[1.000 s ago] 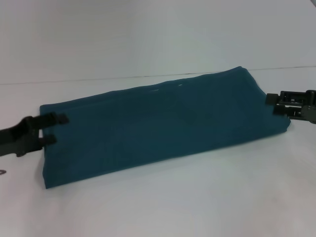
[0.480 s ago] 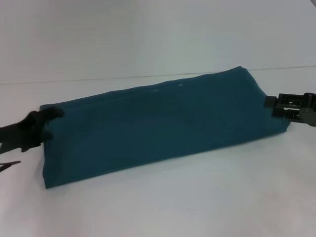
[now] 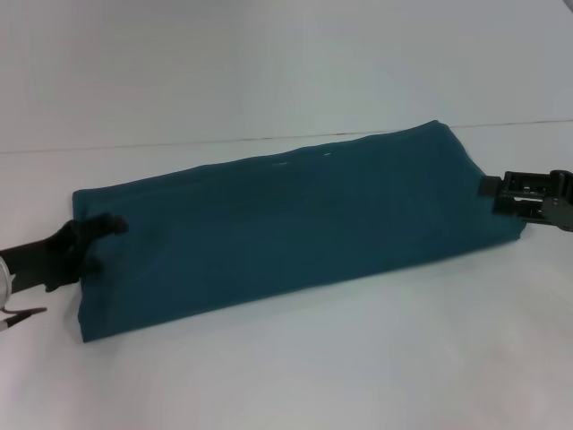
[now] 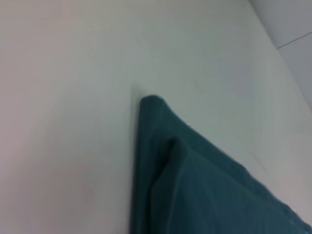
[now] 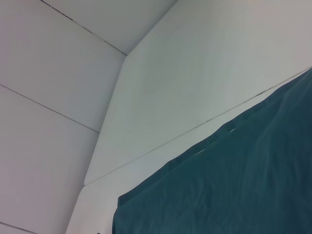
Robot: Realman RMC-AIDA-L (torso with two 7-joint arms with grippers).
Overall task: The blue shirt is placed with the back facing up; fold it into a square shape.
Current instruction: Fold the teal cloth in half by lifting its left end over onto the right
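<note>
The blue shirt [image 3: 286,228] lies on the white table [image 3: 358,358] as a long dark teal band, folded lengthwise and running from the near left to the far right. Only plain fabric shows. My left gripper [image 3: 97,228] is at the band's left end, wide open at the edge of the cloth. My right gripper [image 3: 492,190] is at the band's right end, held above the edge. The left wrist view shows a layered corner of the shirt [image 4: 195,185]. The right wrist view shows its wrinkled surface [image 5: 234,185].
The white table's far edge [image 3: 269,141] runs behind the shirt, with a pale wall [image 3: 269,63] beyond. A thin dark cable [image 3: 22,313] shows at the near left edge.
My left gripper went from partly open to wide open at the shirt's left end. My right gripper has stayed in place. The shirt has barely moved.
</note>
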